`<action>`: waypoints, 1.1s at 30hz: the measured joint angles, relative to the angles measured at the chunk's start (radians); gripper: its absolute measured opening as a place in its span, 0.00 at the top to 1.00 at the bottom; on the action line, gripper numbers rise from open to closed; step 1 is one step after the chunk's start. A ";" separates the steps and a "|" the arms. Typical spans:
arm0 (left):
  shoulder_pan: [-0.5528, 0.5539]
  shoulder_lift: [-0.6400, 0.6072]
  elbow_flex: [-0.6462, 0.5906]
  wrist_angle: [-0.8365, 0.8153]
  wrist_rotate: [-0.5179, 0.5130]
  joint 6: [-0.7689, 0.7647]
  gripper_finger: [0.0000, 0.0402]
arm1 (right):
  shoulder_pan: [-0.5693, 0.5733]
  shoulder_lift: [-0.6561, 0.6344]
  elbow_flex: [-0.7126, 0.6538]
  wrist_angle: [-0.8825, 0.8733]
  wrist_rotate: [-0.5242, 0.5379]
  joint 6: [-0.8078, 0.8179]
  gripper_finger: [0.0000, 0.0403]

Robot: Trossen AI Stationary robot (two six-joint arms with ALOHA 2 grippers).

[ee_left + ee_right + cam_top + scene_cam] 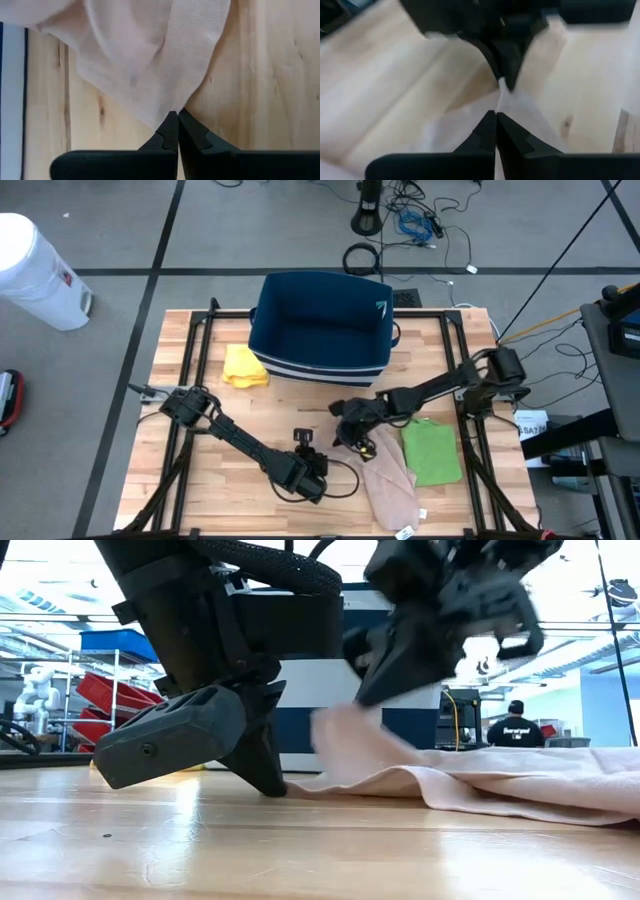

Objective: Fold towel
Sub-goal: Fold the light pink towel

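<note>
- Two grippers closed on one pink towel (pixel 388 480), near the front-right part of the wooden table (pixel 200 480).
- Left gripper (pixel 176 116): fingers pressed together, pinching a pointed corner of the pink towel; cloth fanning away from the tips across bare wood.
- Right gripper (pixel 496 114): fingers likewise pressed together on a raised fold of the same towel, just beside the left gripper's tips.
- Low view: towel edge lifted in a peak under the right gripper (pixel 375 690), remainder lying flat and rumpled on the table to the right.
- Green cloth (pixel 432 450): flat, touching the pink towel's right side.
- Yellow cloth (pixel 244 367): crumpled, just beside the dark blue bin (pixel 322 330), well apart from both grippers.
</note>
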 joint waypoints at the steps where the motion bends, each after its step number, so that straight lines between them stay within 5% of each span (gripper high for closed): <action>1: 0.000 0.000 0.000 -0.001 0.000 0.000 1.00 | 0.007 -0.022 0.000 -0.014 -0.005 0.000 1.00; 10: -0.001 0.001 0.000 -0.006 -0.026 0.001 1.00 | 0.052 -0.199 0.000 -0.094 -0.238 0.009 1.00; 15: -0.001 0.001 -0.001 -0.006 -0.038 0.002 1.00 | 0.043 -0.243 0.000 -0.082 -0.257 -0.035 1.00; 23: -0.001 0.001 -0.001 -0.006 -0.053 -0.002 1.00 | -0.027 -0.106 0.000 -0.089 -0.243 -0.040 1.00; 33: -0.006 0.001 -0.001 -0.005 -0.061 -0.003 1.00 | -0.033 0.081 0.000 0.115 -0.225 -0.049 1.00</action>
